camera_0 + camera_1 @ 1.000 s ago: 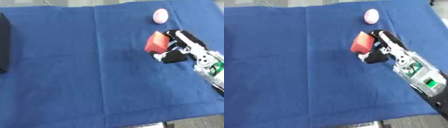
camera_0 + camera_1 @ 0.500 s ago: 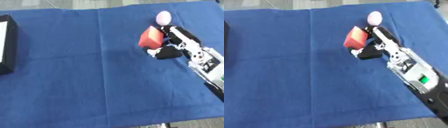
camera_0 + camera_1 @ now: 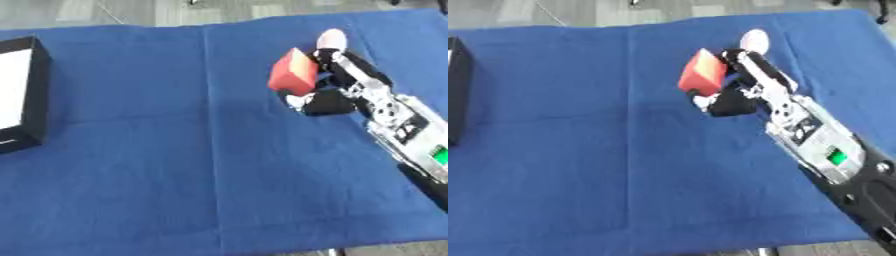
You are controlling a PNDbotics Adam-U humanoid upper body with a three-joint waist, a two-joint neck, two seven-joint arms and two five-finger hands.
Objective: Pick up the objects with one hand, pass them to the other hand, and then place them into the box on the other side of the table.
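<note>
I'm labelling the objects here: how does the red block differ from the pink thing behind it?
The red block is boxy with flat faces; the pink object is rounded. The block is pinched in the right hand, tilted; the pink object lies untouched on the blue cloth. Both are on the robot's right side.

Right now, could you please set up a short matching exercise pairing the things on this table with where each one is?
Things:
1. red block
2. pink ball
3. black box
4. right hand

Places:
A. at the table's left edge
B. on the cloth behind the hand
C. held in the hand
D. reaching in from the right

Pairs: 1-C, 2-B, 3-A, 4-D
</note>
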